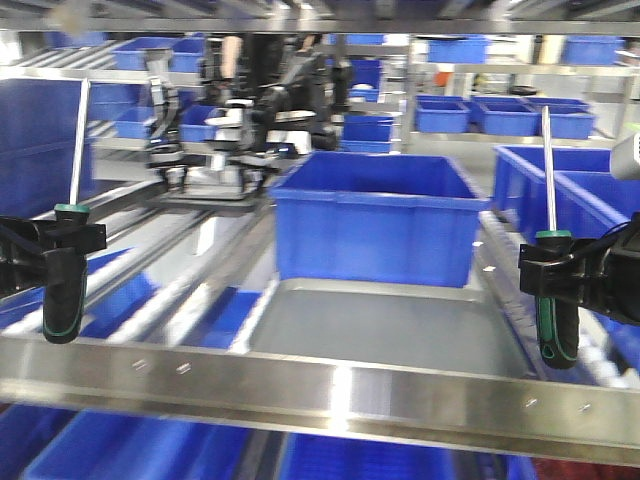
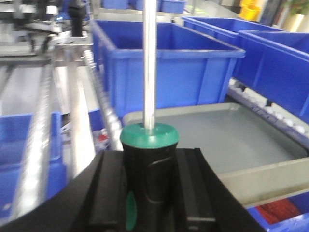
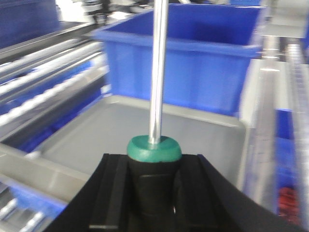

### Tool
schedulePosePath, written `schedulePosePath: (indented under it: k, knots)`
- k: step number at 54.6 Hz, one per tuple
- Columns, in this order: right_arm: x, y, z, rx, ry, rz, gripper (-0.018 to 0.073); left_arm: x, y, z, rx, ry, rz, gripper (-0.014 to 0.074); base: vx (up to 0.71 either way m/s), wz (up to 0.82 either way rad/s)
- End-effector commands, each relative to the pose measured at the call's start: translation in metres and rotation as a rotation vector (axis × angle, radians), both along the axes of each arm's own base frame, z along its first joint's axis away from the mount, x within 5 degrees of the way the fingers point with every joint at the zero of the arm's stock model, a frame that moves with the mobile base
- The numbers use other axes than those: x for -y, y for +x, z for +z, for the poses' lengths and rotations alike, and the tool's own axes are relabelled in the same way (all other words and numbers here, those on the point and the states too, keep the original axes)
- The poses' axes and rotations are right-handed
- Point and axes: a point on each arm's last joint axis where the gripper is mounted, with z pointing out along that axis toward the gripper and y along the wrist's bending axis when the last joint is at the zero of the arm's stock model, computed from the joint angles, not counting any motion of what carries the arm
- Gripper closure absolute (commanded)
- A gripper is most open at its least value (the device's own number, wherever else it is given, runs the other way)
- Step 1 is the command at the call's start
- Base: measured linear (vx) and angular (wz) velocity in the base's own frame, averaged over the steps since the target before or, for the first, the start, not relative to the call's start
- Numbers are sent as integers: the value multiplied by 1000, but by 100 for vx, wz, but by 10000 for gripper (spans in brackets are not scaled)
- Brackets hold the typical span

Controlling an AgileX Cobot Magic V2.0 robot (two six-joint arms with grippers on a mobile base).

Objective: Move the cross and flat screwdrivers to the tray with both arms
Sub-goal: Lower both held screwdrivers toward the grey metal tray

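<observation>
Each gripper holds one screwdriver upright, shaft pointing up. My left gripper (image 1: 62,238) is shut on the black, green-collared handle of the left screwdriver (image 1: 66,285) at the left edge, left of the tray. In the left wrist view that screwdriver (image 2: 148,159) sits between the jaws of my left gripper (image 2: 149,183). My right gripper (image 1: 556,268) is shut on the right screwdriver (image 1: 555,310), just past the tray's right rim. The right wrist view shows that screwdriver (image 3: 153,169) clamped in my right gripper (image 3: 153,188). The flat grey tray (image 1: 400,330) lies between the two arms, nothing in it, and also shows as tray (image 2: 227,140) and tray (image 3: 101,135).
A deep blue crate (image 1: 375,225) stands right behind the tray. More blue crates (image 1: 560,190) line the right side and back shelves. Roller rails (image 1: 170,290) run at the left. A steel front bar (image 1: 320,390) crosses below the tray. Another machine (image 1: 240,130) stands at the back left.
</observation>
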Motion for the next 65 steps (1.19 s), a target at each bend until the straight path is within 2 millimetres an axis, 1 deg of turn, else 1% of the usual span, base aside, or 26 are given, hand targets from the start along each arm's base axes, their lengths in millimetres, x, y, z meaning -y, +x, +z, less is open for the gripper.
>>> schedulePosePath:
  k: [1, 12, 34, 65]
  knots:
    - [3, -5, 24, 139, 23, -19, 567, -1, -6, 23, 83, -55, 32, 596, 25, -40]
    - [3, -5, 24, 139, 23, -19, 567, -1, -6, 23, 83, -55, 32, 596, 25, -28]
    - [3, -5, 24, 139, 23, -19, 567, -1, -6, 23, 83, -55, 32, 596, 21, -12]
    - [3, -5, 24, 137, 23, -19, 567, -1, -6, 23, 83, -55, 32, 596, 9, -4]
